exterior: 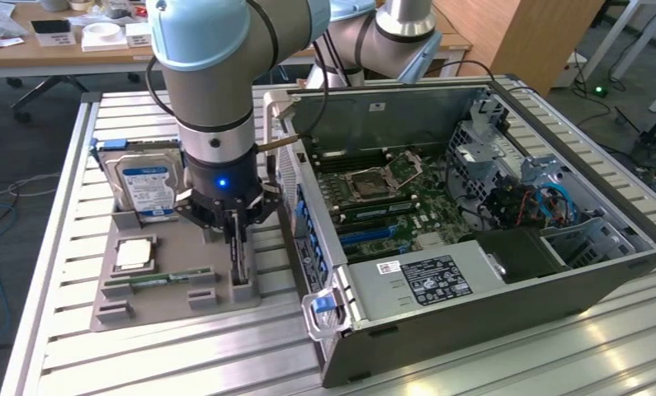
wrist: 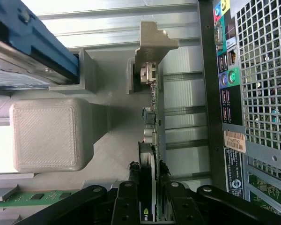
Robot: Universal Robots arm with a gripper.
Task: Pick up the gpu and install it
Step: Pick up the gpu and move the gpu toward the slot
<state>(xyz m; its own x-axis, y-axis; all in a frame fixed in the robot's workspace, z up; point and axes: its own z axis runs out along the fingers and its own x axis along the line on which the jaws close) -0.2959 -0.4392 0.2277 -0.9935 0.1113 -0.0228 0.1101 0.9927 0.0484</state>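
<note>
The gpu (exterior: pixel 238 268) (wrist: pixel 150 140) is standing on edge in a slot of the grey holder (exterior: pixel 140 312), just beside the open case (exterior: pixel 471 330). The gripper (exterior: pixel 233 235) (wrist: pixel 148 171) is reaching down over it, narrowed and pinching both faces. A hard drive (exterior: pixel 146 186) and memory stick (exterior: pixel 152 280) are sitting in the same holder

One grey plastic holder tray (exterior: pixel 162 309) sat at the exterior view's lower left. It carried one silver hard drive with a blue-white label (exterior: pixel 146 188), one square silver processor chip (exterior: pixel 135 253), one narrow green memory stick (exterior: pixel 157 280) and one gpu (exterior: pixel 238 264), a slim dark circuit card. One open dark-grey computer case (exterior: pixel 471 330) lay to the right of it.
</note>
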